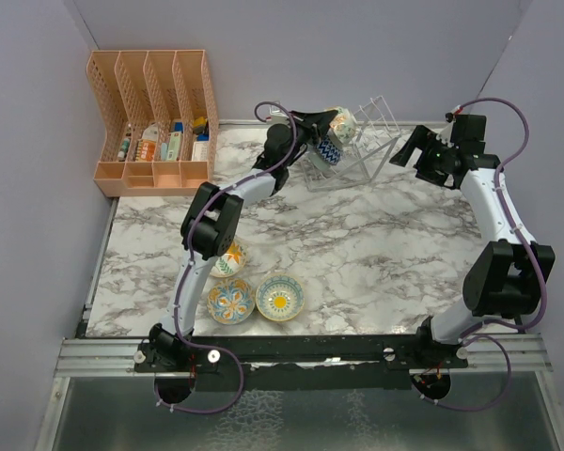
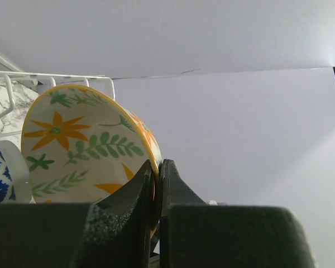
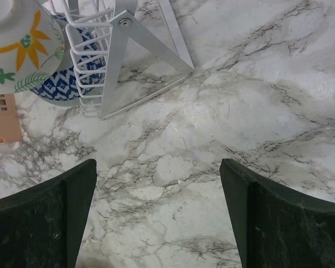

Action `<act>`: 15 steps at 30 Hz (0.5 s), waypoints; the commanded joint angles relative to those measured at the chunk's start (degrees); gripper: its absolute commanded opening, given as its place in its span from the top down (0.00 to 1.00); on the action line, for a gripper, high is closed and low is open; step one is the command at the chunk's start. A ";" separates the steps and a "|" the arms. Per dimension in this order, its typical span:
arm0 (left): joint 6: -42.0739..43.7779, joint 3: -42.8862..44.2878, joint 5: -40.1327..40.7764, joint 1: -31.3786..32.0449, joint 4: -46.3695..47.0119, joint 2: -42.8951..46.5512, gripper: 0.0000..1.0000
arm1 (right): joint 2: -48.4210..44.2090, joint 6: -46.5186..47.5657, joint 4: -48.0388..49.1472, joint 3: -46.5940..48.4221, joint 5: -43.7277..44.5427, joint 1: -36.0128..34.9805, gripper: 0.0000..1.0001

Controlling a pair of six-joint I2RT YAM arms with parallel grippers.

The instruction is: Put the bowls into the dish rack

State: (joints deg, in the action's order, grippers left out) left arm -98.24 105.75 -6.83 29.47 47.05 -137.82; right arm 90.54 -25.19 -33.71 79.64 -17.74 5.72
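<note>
one bowl (image 2: 84, 145) within left pincer (image 2: 157, 167)

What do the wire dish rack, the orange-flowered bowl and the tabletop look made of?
White wire dish rack: likely coated metal; thin rods, satin sheen.
Cream bowl with orange flowers: glazed ceramic, probably; glossy painted surface.
Grey-veined white tabletop: marble look, possibly printed laminate.
</note>
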 commanded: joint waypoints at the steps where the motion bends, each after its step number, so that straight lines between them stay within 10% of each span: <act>1: -0.43 1.82 0.77 -0.10 2.33 0.30 1.00 | 0.88 0.93 1.37 1.07 -1.50 0.35 0.09; 15: 1.22 4.40 -0.49 -0.85 -0.90 -1.53 1.00 | 1.56 1.00 1.81 0.86 -2.54 0.35 0.09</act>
State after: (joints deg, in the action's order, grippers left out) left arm -97.56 107.07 -6.87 29.19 44.40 -138.74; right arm 91.39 -25.17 -33.39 79.61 -18.76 5.72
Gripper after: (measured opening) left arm 0.052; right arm 0.911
